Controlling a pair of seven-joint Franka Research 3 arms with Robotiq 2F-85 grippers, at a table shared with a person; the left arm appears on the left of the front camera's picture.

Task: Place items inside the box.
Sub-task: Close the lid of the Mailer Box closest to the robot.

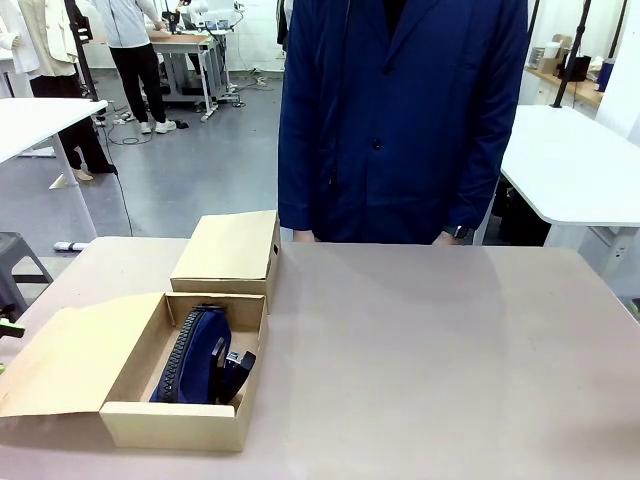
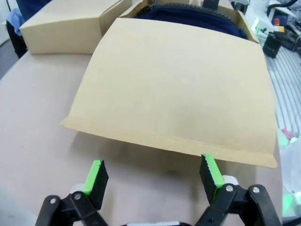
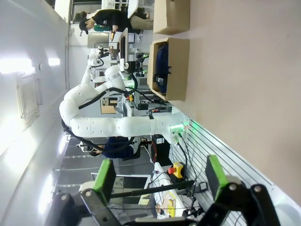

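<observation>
An open cardboard box [image 1: 132, 415] stands at the table's front left with its lid flap [image 1: 65, 362] folded out flat to the left. Inside lies a navy zip pencil case [image 1: 193, 352] with a black stapler [image 1: 238, 368] beside it. My left gripper [image 2: 153, 176] is open just above the table, its green pads facing the free edge of the lid flap [image 2: 178, 89], with nothing between them. The navy case [image 2: 193, 16] shows past the flap. My right gripper [image 3: 160, 181] stands open and empty, off the table's side, with the box [image 3: 175, 68] far off.
A second, closed cardboard box [image 1: 228, 250] sits right behind the open one. A person in a dark blue coat [image 1: 400, 110] stands at the far edge. Bare tabletop [image 1: 450, 350] stretches across the middle and right.
</observation>
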